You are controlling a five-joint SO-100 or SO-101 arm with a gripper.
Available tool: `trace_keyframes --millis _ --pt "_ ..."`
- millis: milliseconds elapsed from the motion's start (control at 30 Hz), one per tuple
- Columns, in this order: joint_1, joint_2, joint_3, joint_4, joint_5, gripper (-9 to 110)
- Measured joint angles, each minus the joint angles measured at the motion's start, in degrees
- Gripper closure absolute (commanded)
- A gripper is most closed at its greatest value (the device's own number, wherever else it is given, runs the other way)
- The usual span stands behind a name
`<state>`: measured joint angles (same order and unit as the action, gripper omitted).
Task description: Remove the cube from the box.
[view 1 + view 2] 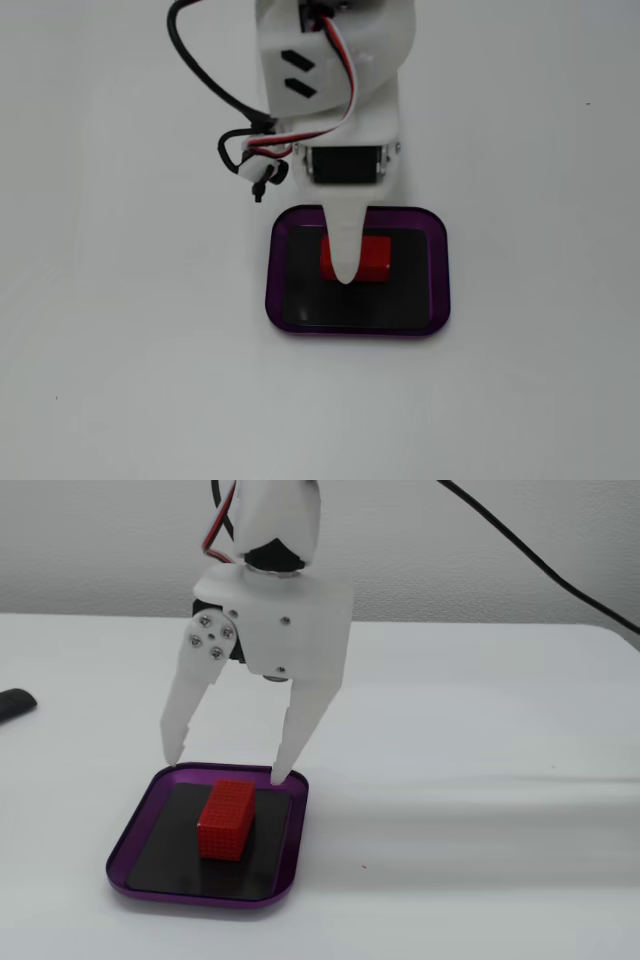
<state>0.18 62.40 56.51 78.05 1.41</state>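
The cube [227, 820] lies on the black floor of the box [146, 797], below the gap between the two white fingers and nearer the camera than their tips in a fixed view. The gripper [228, 770] hangs spread wide, holding nothing: its left fingertip [175, 748] sits over the box's back left rim, its right fingertip [283, 768] over the back rim beside the cube. In a fixed view from above, one finger [343, 245] overlaps the cube [372, 258], crossing its left part.
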Motion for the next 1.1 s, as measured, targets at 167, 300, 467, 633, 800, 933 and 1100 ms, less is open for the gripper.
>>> trace_keyframes --millis 167,300,467,633,800,933,1100 --pt "-0.2 0.0 0.0 -1.7 1.0 77" --pt "-1.9 0.0 2.2 -4.6 1.1 77" --pt "-1.5 0.0 5.0 -7.1 1.1 77" --pt "-2.1 0.0 5.3 -7.6 1.1 77" --pt "-1.9 0.0 5.5 -8.6 1.2 77" --pt "-1.6 -0.1 5.5 -9.1 1.1 82" --pt "-1.8 -3.1 5.5 -9.1 1.0 92"
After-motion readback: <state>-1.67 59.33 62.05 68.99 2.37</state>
